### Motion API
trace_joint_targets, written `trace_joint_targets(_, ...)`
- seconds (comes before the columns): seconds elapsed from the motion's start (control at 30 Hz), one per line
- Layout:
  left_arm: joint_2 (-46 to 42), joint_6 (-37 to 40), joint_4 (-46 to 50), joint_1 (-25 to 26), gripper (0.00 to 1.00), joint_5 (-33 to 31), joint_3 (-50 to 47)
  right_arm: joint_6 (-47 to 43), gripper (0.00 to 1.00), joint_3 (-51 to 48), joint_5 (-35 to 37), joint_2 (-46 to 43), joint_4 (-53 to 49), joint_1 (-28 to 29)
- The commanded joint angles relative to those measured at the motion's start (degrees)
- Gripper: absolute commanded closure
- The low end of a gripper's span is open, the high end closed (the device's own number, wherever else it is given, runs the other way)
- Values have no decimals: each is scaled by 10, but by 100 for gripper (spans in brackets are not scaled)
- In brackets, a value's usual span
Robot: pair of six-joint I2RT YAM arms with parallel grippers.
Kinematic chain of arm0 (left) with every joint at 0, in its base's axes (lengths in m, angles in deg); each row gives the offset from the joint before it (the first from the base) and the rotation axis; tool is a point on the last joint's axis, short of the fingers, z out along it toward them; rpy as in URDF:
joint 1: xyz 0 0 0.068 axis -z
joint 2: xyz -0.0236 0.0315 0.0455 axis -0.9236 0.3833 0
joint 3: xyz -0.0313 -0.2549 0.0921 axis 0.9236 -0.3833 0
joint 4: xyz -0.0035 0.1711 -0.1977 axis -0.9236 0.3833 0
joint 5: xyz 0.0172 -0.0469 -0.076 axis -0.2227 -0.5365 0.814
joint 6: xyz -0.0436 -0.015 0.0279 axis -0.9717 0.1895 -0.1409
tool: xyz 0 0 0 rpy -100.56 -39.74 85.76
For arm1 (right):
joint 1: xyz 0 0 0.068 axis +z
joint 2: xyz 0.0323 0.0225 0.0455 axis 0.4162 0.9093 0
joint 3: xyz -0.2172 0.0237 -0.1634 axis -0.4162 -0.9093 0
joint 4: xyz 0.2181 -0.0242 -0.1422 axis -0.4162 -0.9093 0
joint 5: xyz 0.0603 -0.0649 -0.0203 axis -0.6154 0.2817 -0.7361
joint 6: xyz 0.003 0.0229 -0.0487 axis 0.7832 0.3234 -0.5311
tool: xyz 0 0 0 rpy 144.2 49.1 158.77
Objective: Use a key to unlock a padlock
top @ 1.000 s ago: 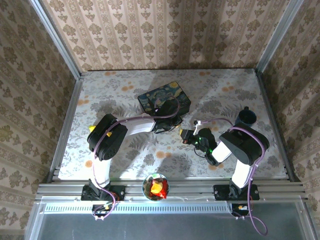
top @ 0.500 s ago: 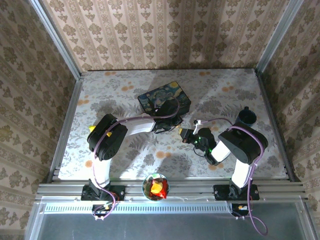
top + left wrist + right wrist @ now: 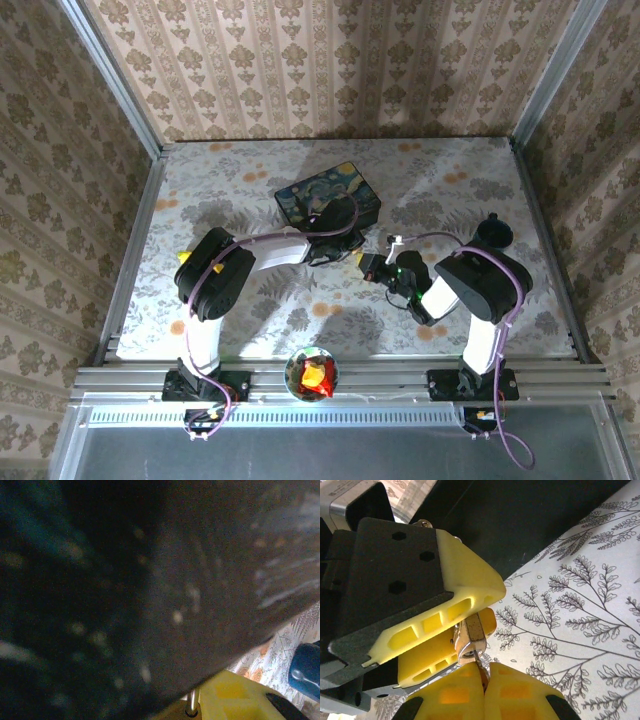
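Right wrist view: finding the padlock (image 3: 469, 639) off the surface (image 3: 580, 620), brass body pinched narrowly between the yellow fingers (image 3: 465, 587) of the left gripper (image 3: 487, 611), close beside the dark blue painted box (image 3: 328, 195). Meeting it from below with the key (image 3: 478, 657), nipped tight in the fully closed right gripper (image 3: 482, 674), tip apparently at the keyhole; depth of entry impossible to tell.

Judging the step in hand as seating and turning the key. Doing it well by lining the blade up with the keyway, pushing fully home before any twist, then rolling the right wrist gently while bracing the lock firmly with the left against the torque. Watching for the thin key slipping in that grip, and for the lock swivelling instead of opening.
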Motion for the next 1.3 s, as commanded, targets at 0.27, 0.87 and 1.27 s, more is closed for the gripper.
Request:
trace_joint_targets(0.27,3,-19,0,30,100,96,14,-47,92,104,-80,-17,-98,-34)
trace_joint_targets(0.87,-19,-26,-5,-16,100,72,-15,-95,64,43,-65,-190,-330,-43)
trace_joint_targets(1.27,-17,-23,-6,-14,100,77,-12,-65,74,66,-96,-111,-254,-32)
